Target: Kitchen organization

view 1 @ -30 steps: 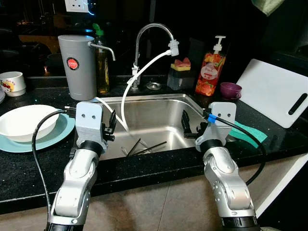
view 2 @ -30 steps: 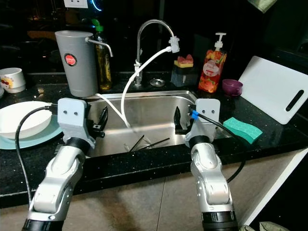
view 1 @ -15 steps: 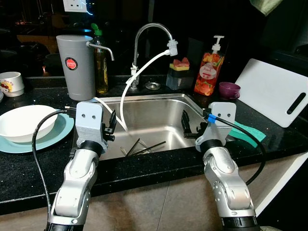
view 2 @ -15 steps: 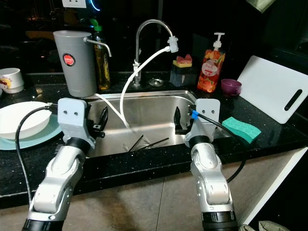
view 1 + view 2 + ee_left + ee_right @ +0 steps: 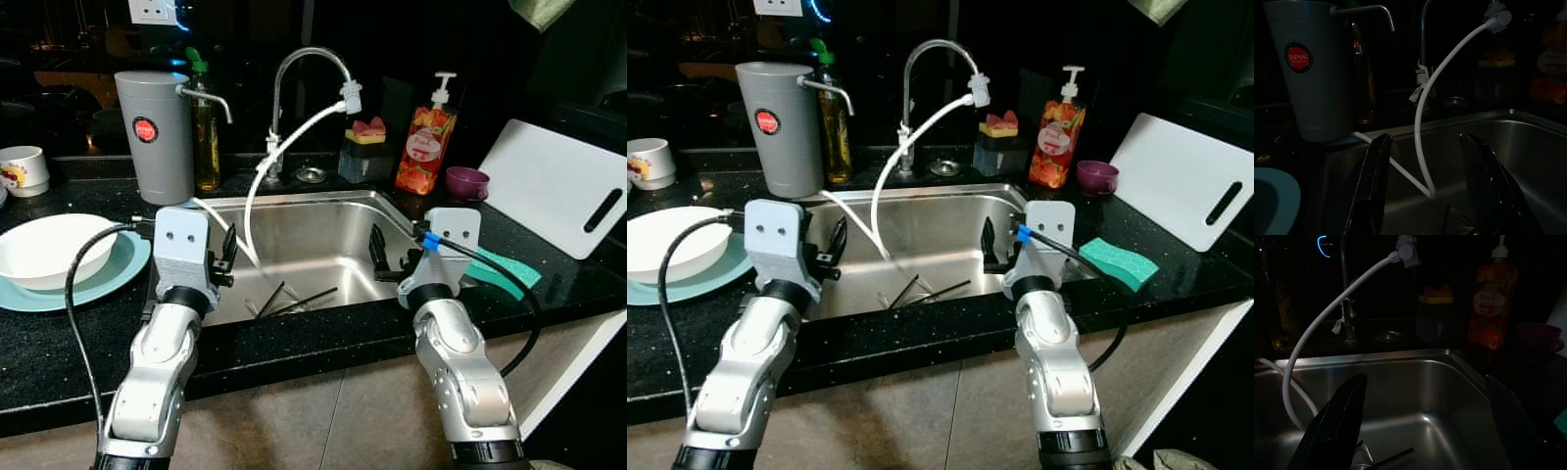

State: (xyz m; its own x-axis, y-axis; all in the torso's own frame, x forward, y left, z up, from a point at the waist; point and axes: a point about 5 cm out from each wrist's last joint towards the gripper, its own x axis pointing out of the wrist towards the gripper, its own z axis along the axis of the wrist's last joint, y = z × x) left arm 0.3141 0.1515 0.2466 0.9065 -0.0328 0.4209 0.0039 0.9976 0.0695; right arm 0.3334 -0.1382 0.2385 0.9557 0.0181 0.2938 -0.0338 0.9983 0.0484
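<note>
Both arms reach over the front edge of the steel sink point(image 5: 299, 203). My left gripper point(image 5: 227, 257) hovers at the sink's left side, open and holding nothing; its black fingers point(image 5: 1374, 186) frame the white hose point(image 5: 1422, 122). At the right side my right gripper point(image 5: 382, 257) is also open and holds nothing, its fingers point(image 5: 1334, 426) spread wide above the basin. Dark chopsticks point(image 5: 297, 299) lie on the sink bottom between the two grippers. A white bowl point(image 5: 44, 250) rests on a teal plate point(image 5: 122, 266) on the counter to the left.
A grey water jug point(image 5: 155, 132), an oil bottle point(image 5: 206, 132) and a mug point(image 5: 24, 168) stand at the back left. The faucet point(image 5: 306, 61) rises behind the sink. To the right are a soap bottle point(image 5: 423, 147), purple cup point(image 5: 467, 183), white cutting board point(image 5: 558, 186) and teal sponge point(image 5: 1120, 262).
The head camera has shifted slightly. Neither arm nor any object has visibly moved.
</note>
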